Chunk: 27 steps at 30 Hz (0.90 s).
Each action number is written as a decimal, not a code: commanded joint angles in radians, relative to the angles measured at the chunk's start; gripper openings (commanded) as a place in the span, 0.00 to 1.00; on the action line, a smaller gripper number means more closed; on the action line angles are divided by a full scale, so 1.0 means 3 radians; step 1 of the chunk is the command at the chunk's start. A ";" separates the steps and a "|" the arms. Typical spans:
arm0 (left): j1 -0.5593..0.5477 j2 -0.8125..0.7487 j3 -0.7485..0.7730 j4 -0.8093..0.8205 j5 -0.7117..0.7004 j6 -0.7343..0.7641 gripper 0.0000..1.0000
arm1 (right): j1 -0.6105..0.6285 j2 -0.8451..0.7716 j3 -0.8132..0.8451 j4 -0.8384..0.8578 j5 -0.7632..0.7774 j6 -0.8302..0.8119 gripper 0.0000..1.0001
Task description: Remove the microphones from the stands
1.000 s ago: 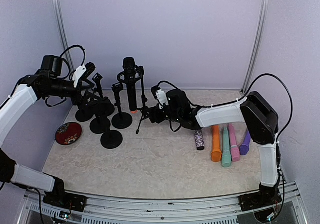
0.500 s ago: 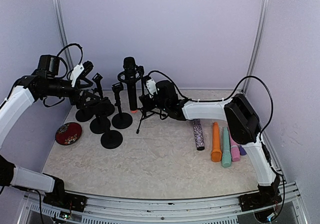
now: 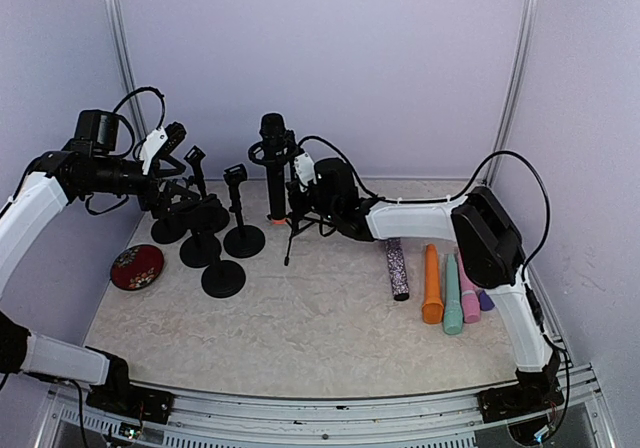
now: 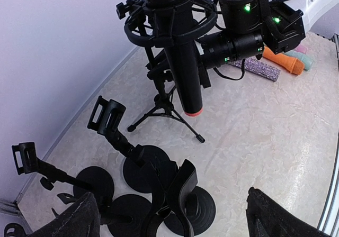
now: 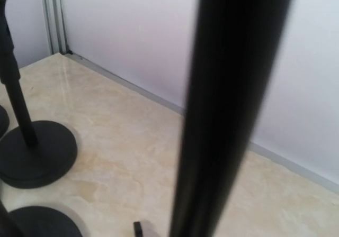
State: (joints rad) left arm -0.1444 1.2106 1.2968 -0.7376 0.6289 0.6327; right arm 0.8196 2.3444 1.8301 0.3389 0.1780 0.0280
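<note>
Up close and blurred: black barrel of the microphone (image 5: 222, 110), from top edge to bottom edge, leaning a little, wider at the top. At left, 1 black stand (image 5: 36, 153) with a thin upright pole on a round flat base, on the pale marbled desk (image 5: 116, 142). In the bottom-left corner, part of a 2nd round black base (image 5: 37, 224), near the 1st but apart. Small black tip (image 5: 137, 228) at the bottom edge, just left of the barrel, too little to identify. Behind, lavender wall (image 5: 132, 30), grey strip (image 5: 122, 83) along its foot, metal post (image 5: 50, 15) in the corner.
</note>
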 commanded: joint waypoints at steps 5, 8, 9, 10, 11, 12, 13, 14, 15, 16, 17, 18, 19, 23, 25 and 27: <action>-0.0044 0.0025 -0.0009 0.0004 0.0107 -0.0048 0.93 | -0.0007 -0.0821 -0.1017 0.0079 0.0007 0.0036 0.00; -0.0109 0.0059 -0.0025 0.0014 0.0108 -0.0056 0.93 | -0.0007 -0.1118 -0.1457 0.0153 -0.0104 0.0078 0.00; -0.0138 0.0068 -0.0029 0.0024 0.0108 -0.0061 0.93 | -0.0009 -0.1184 -0.1568 0.0139 -0.0175 0.0102 0.00; -0.0168 0.0076 -0.0035 0.0032 0.0104 -0.0070 0.93 | -0.0007 -0.1242 -0.1651 0.0119 -0.0233 0.0139 0.00; -0.0200 0.0087 -0.0036 0.0045 0.0096 -0.0087 0.93 | -0.0010 -0.1287 -0.1740 0.0114 -0.0294 0.0182 0.00; -0.0237 0.0101 -0.0033 0.0058 0.0097 -0.0107 0.93 | -0.0008 -0.1327 -0.1814 0.0120 -0.0339 0.0222 0.00; -0.0271 0.0124 -0.0028 0.0064 0.0090 -0.0116 0.93 | -0.0007 -0.1357 -0.1883 0.0125 -0.0346 0.0257 0.00; -0.0283 0.0146 -0.0019 0.0069 0.0084 -0.0133 0.93 | -0.0008 -0.1371 -0.1935 0.0128 -0.0348 0.0287 0.00; -0.0375 0.0176 -0.0007 0.0087 0.0082 -0.0161 0.93 | -0.0009 -0.1374 -0.1972 0.0124 -0.0346 0.0298 0.00; -0.0428 0.0207 0.0001 0.0112 0.0085 -0.0194 0.92 | -0.0007 -0.1376 -0.1987 0.0112 -0.0345 0.0304 0.03; -0.0474 0.0238 0.0017 0.0128 0.0087 -0.0220 0.92 | -0.0014 -0.1368 -0.1983 0.0085 -0.0347 0.0301 0.13; -0.0518 0.0274 0.0028 0.0153 0.0080 -0.0247 0.92 | -0.0013 -0.1360 -0.1960 0.0036 -0.0346 0.0289 0.28; -0.0570 0.0317 0.0040 0.0190 0.0054 -0.0276 0.92 | -0.0012 -0.1363 -0.1937 -0.0018 -0.0347 0.0283 0.49; -0.0704 0.0452 0.0129 0.0346 0.0026 -0.0403 0.91 | -0.0022 -0.1557 -0.2012 -0.0103 -0.0255 0.0265 0.76; -0.0729 0.0520 0.0192 0.0404 0.0026 -0.0445 0.90 | -0.0029 -0.1737 -0.2112 -0.0113 -0.0178 0.0290 0.81; -0.0739 0.0573 0.0259 0.0434 0.0030 -0.0462 0.89 | -0.0032 -0.1958 -0.2238 -0.0129 -0.0148 0.0318 0.83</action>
State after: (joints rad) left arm -0.3569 1.3613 1.3125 -0.6704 0.6407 0.5323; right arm 0.8082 1.8992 1.2121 0.3347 0.1143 0.1074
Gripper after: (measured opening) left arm 0.896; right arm 0.814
